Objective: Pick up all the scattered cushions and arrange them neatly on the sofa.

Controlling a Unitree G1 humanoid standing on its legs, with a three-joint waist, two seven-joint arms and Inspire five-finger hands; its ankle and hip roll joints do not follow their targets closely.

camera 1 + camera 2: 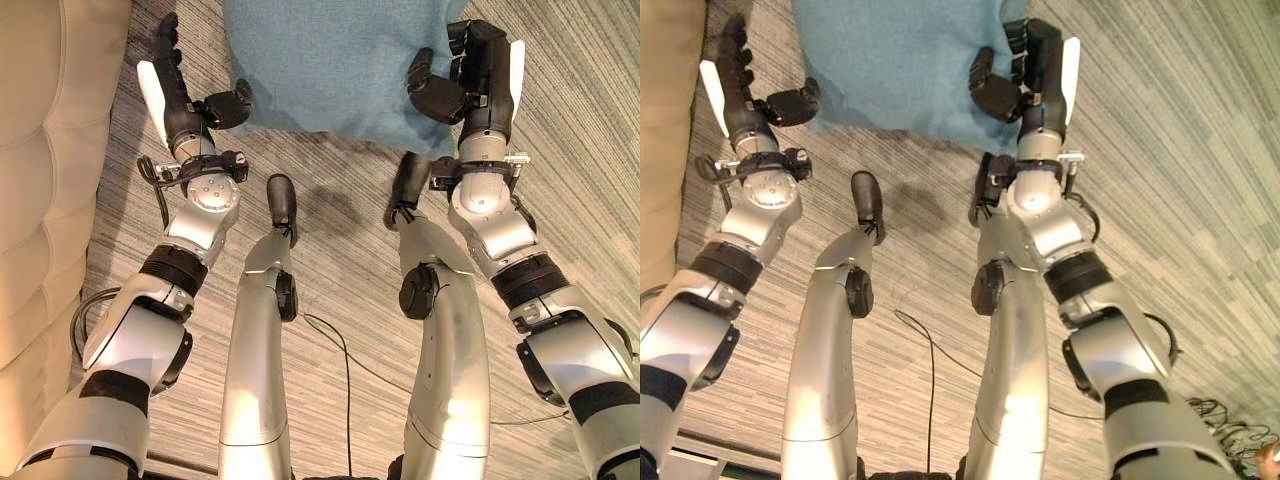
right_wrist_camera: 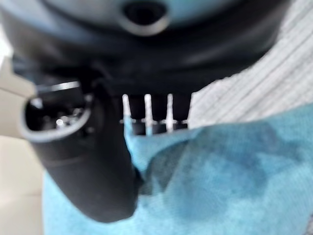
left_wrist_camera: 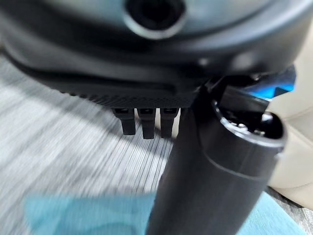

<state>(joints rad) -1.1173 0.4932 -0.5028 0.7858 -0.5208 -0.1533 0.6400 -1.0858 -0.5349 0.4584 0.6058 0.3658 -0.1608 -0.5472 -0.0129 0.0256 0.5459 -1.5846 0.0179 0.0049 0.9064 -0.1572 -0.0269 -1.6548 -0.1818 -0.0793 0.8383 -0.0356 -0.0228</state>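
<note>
Lying on the striped grey carpet [image 1: 330,200] at twelve o'clock, the teal fabric cushion [image 1: 330,60] is awaiting lifting, right hand [image 1: 470,80] curling onto its edge, left hand [image 1: 185,95] spread beside it, the cream tufted sofa [image 1: 45,150] at nine o'clock.

the blue cushion [image 1: 335,65] and beige sofa [image 1: 45,200] are cut off by the picture's edge.

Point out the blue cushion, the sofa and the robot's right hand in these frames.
blue cushion [image 1: 330,60]: left eye view, middle of its fabric face.
sofa [image 1: 45,150]: left eye view, its beige tufted side.
right hand [image 1: 478,75]: left eye view, the palm at the cushion's corner.
</note>
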